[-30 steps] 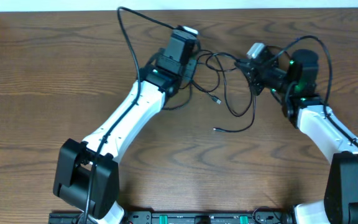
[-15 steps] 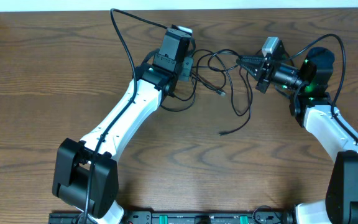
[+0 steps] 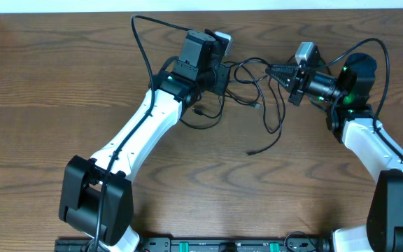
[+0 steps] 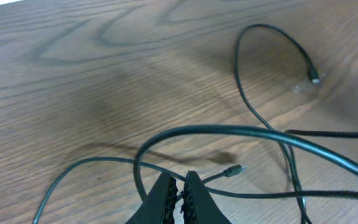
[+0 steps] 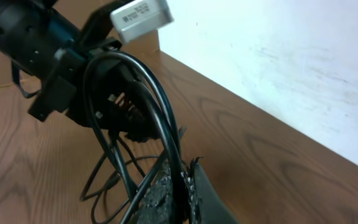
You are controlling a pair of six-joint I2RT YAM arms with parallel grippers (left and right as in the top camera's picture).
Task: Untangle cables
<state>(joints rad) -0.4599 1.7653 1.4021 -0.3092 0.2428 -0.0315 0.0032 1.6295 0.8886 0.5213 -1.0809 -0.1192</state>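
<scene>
Cables likely handling light, limp, snag-prone; gripping beside crossing looking best. Right end effector pinching one; left end effector pressing together, hold unclear.

You are looking at a robotics lab bench. A white-and-black left arm and right arm stand at the near edge of a wood-grain surface. A black rail with green fittings runs along that edge, and a bare white wall stands behind.
</scene>
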